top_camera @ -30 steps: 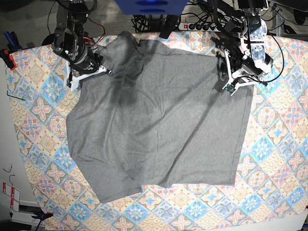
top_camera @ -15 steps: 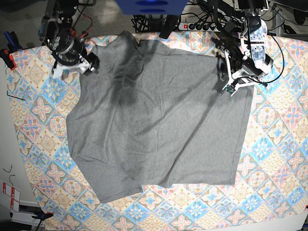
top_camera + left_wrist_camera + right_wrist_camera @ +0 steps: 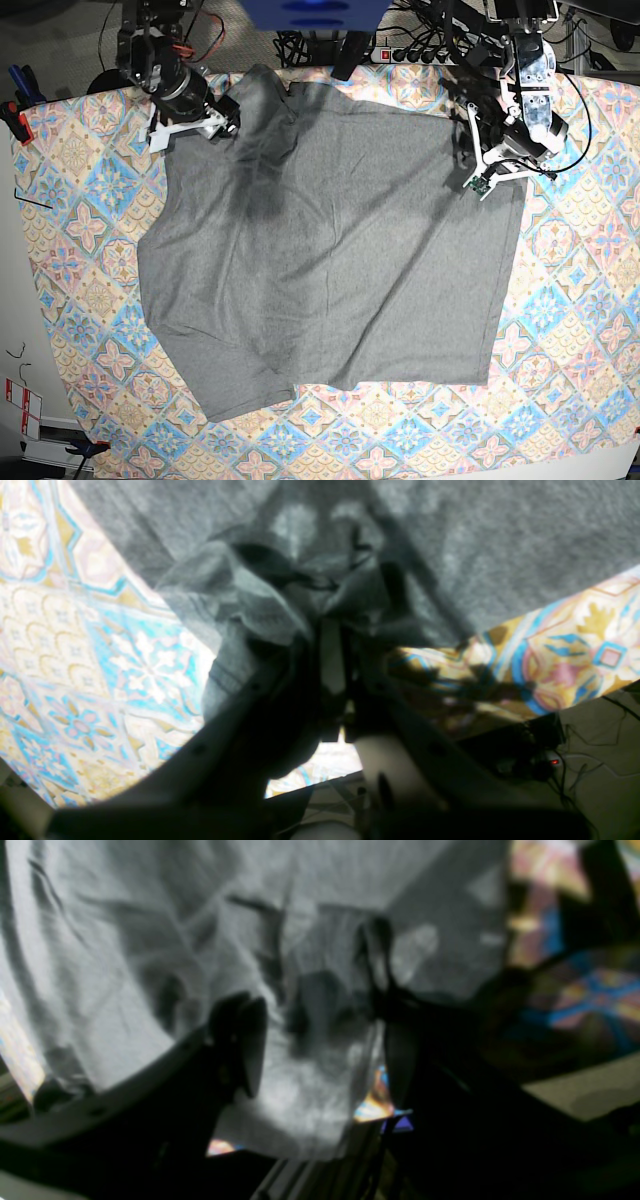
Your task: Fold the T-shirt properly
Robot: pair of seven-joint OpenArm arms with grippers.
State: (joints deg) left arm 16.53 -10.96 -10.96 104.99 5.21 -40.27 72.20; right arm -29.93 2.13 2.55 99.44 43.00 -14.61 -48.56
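The grey T-shirt (image 3: pixel 330 250) lies spread over most of the table, its lower left edge uneven. My left gripper (image 3: pixel 469 152) is at the shirt's upper right edge. In the left wrist view it (image 3: pixel 334 630) is shut on a bunched fold of the T-shirt (image 3: pixel 240 595), lifted a little off the cloth. My right gripper (image 3: pixel 222 122) is at the shirt's upper left corner. In the right wrist view it (image 3: pixel 320 1050) is open, its fingers (image 3: pixel 242 1040) spread over wrinkled shirt fabric (image 3: pixel 125 965).
The tile-patterned tablecloth (image 3: pixel 90 230) shows around the shirt on all sides. A power strip and cables (image 3: pixel 420 52) lie beyond the far edge, beside a blue block (image 3: pixel 315 12). Clamps (image 3: pixel 15 110) sit at the left edge.
My right arm shifted a little to the left, then came back right to the shirt's upper left corner. My left arm has hardly moved.
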